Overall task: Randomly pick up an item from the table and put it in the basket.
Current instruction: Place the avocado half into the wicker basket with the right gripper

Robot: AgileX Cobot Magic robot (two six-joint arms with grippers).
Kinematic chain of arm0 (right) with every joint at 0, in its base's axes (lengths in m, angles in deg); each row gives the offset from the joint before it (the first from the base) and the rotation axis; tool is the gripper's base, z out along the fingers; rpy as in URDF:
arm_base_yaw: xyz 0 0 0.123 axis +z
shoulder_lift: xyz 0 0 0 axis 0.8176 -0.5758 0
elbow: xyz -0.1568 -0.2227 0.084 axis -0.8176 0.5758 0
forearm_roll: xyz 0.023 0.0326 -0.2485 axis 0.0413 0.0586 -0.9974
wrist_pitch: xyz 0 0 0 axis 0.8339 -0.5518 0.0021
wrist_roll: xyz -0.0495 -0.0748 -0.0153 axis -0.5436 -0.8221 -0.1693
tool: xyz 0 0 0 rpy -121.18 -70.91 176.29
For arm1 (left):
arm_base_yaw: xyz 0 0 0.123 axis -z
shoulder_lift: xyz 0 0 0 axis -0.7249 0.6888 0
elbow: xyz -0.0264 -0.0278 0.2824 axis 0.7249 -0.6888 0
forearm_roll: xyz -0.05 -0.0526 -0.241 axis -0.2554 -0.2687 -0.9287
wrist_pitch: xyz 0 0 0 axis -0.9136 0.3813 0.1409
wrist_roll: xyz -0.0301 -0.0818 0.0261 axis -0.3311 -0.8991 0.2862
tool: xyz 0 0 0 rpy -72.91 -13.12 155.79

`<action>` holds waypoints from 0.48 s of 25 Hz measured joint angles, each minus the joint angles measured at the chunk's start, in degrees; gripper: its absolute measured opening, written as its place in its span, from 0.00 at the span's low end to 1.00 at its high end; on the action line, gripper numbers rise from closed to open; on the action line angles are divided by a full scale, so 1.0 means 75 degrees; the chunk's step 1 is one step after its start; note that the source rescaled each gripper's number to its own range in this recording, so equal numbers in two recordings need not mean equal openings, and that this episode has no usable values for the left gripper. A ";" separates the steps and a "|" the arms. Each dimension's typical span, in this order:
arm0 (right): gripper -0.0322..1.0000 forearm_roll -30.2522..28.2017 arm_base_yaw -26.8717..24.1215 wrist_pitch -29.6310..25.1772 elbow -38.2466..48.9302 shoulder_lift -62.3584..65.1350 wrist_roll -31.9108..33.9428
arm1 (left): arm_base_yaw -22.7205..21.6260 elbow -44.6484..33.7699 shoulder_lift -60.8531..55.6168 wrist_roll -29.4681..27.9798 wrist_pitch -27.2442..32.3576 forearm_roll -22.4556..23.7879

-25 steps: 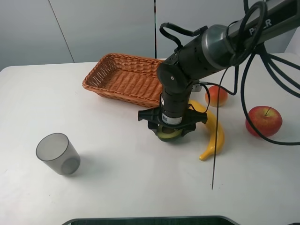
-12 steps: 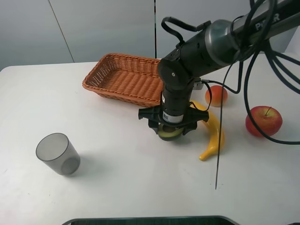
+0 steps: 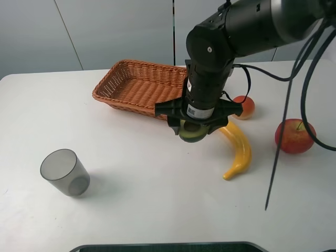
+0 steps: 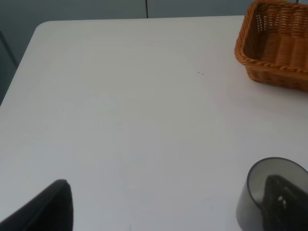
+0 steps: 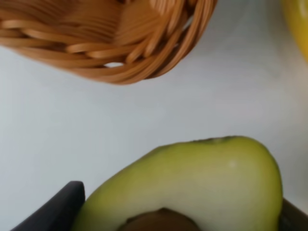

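My right gripper [image 3: 192, 131] is shut on the halved avocado [image 3: 191, 134] and holds it above the white table [image 3: 131, 205], just in front of the wicker basket [image 3: 140, 87]. In the right wrist view the avocado [image 5: 192, 183] fills the lower half, pale green flesh with the brown pit showing, and the basket's near rim [image 5: 120, 57] lies close beyond it. The left gripper's dark fingers [image 4: 45, 209] show at the bottom of the left wrist view, spread wide apart and empty; the basket's corner [image 4: 276, 48] shows far off.
A yellow banana [image 3: 239, 149] lies just right of the avocado. A small orange-red fruit [image 3: 245, 106] and a red apple [image 3: 294, 135] sit further right. A grey translucent cup [image 3: 65, 172] stands at the front left, also in the left wrist view [image 4: 267, 202]. A thin black cable [image 3: 275, 157] hangs at the right.
My right gripper has lifted the avocado off the table and risen toward the basket's near side. The hanging cable swung right. The left arm has not moved.
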 joint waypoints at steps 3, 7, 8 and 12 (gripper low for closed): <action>0.03 0.0182 0.0000 -0.0062 0.0000 0.0330 -0.0533 | 0.0000 0.0000 0.0000 0.0000 0.0000 0.0000; 0.03 0.0352 -0.0012 -0.0196 -0.0278 0.0499 -0.1271 | 0.0000 0.0000 0.0000 -0.0027 0.0000 0.0000; 0.03 0.0369 -0.0012 -0.0234 -0.0386 0.0499 -0.1470 | 0.0000 0.0000 0.0000 -0.0027 0.0000 0.0000; 0.03 0.0383 -0.0120 -0.0255 -0.1063 0.0485 -0.2025 | 0.0000 0.0000 0.0000 -0.0027 0.0000 0.0000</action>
